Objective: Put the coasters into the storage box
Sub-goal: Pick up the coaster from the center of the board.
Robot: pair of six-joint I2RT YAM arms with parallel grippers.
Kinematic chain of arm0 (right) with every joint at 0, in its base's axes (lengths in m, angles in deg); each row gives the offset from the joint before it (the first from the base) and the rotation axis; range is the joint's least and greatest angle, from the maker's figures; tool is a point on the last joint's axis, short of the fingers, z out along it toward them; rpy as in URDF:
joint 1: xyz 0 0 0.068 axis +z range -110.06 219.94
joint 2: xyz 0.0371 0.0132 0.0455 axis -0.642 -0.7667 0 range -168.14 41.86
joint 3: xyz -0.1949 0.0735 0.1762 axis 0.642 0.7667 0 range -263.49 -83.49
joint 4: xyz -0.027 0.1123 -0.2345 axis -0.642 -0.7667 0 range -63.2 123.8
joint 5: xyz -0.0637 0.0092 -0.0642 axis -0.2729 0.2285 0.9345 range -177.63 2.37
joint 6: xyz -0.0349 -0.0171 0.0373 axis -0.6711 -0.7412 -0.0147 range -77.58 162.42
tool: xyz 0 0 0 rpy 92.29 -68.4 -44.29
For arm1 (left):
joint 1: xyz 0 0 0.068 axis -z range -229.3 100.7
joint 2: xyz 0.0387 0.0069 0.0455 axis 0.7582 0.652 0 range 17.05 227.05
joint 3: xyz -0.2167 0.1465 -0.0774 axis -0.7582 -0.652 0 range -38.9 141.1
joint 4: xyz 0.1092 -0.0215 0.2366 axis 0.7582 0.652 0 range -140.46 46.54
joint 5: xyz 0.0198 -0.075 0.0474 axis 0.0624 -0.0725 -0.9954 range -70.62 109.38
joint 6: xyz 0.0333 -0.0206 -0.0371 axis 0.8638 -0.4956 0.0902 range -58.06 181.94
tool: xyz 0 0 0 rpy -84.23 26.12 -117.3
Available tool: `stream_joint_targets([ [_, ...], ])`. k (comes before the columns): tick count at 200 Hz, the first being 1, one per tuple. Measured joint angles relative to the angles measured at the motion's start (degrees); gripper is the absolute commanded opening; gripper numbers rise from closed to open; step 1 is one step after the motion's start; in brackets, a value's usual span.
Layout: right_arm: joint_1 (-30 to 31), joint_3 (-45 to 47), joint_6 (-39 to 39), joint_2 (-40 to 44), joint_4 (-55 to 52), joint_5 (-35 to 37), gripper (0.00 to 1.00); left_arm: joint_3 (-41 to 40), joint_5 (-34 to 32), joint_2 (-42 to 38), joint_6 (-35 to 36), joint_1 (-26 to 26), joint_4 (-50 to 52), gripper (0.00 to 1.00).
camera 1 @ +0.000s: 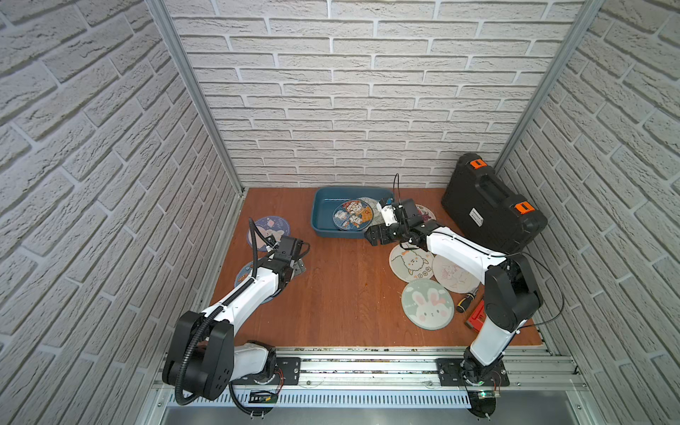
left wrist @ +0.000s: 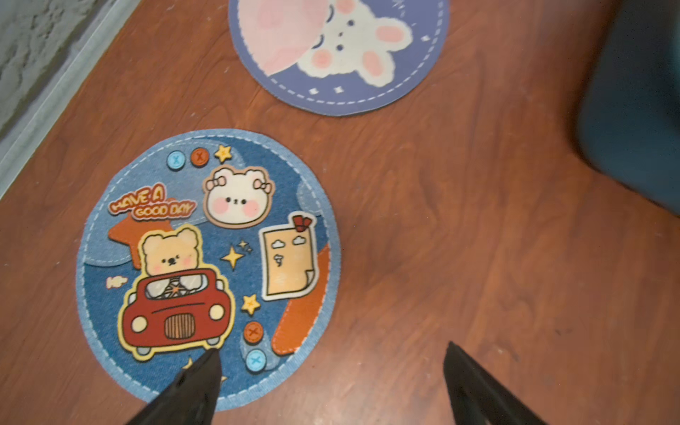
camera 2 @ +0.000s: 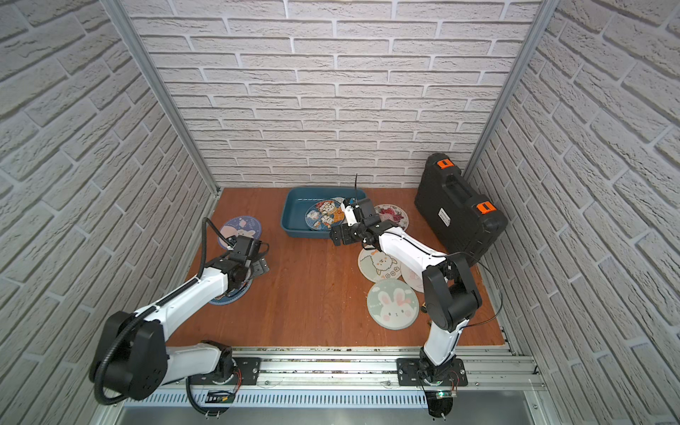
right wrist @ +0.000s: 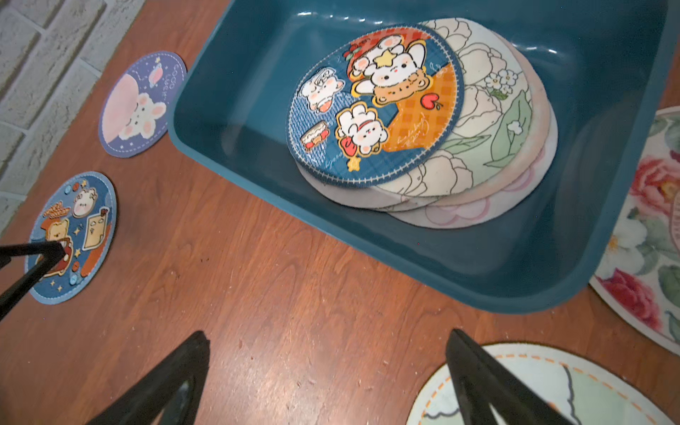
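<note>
Black hard case (camera 1: 493, 206): far right corner, no part of the job. Storage box (right wrist: 368, 257): teal, back centre of the table, holding a slipped stack of coasters topped by a blue-and-orange bunny coaster (right wrist: 373, 105). Loose coasters on the wood: green bunny coaster (camera 1: 427, 303), cream lamb coaster (camera 1: 410, 263) and pale pink coaster (camera 1: 454, 274) clustered near the right arm; rose coaster (camera 2: 392, 217) just beside the box; purple bunny coaster (left wrist: 338, 51) and denim car coaster (left wrist: 206, 265) on the left. Right gripper (right wrist: 327, 334): jaws wide, empty, by the box's near wall. Left gripper (left wrist: 331, 349): jaws wide, empty, one finger over the denim car coaster's rim. Handling advice: the mats lie flush, so probably best to set one finger low at the rim, pinch the edge, lift above the wall and release flat onto the stack.
</note>
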Motion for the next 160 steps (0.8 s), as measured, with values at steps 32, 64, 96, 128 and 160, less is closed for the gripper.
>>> stream_joint_targets([
  [32, 0.5, 1.9, 0.0, 1.7, 0.2, 2.1, 0.96, 0.0, 0.0, 3.1, -0.7, -2.1, 0.8, 0.93],
  [64, 0.6, 3.0, 0.1, 1.9, 0.5, 2.7, 0.93, 0.0, 1.1, 7.0, -1.2, -4.9, 0.7, 0.92],
  [96, 0.7, 3.0, 0.1, 1.9, 0.8, 2.3, 0.92, 0.0, 3.1, 9.9, -1.7, -6.8, 0.4, 0.91],
  [128, 0.7, 3.0, 0.3, 1.9, 1.0, 1.5, 0.91, 0.0, 4.2, 12.1, -1.8, -7.9, -0.1, 0.91],
  [160, 0.7, 3.0, 0.5, 1.9, 1.2, 0.7, 0.90, 0.1, 5.3, 12.5, -1.8, -8.9, -1.2, 0.88],
])
